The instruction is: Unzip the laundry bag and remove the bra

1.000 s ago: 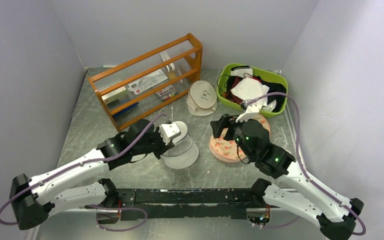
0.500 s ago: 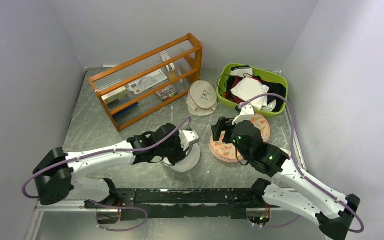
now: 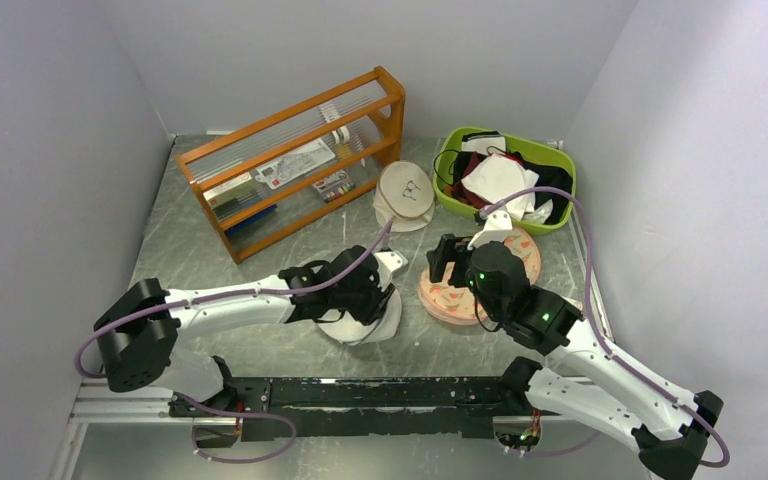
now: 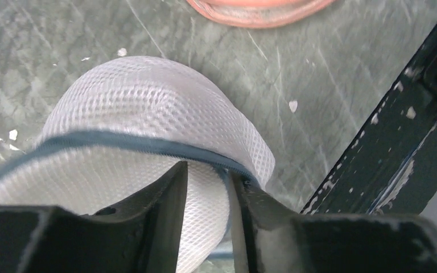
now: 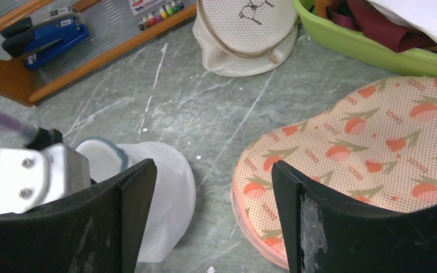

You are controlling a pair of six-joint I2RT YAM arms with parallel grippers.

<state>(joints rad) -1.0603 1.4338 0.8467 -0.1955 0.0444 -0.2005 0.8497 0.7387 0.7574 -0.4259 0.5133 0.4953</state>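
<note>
White laundry bag [image 4: 142, 102]; left hand [image 4: 207, 174] astride it, grip unclear; right hand [image 5: 211, 170] released, empty.

We note that the left gripper [image 4: 207, 173] now sits farther right and lower than a second ago, reaching out toward the table centre. The laundry bag [image 3: 368, 326], previously an upright drum, now lies tipped and flattened beneath it.
</note>
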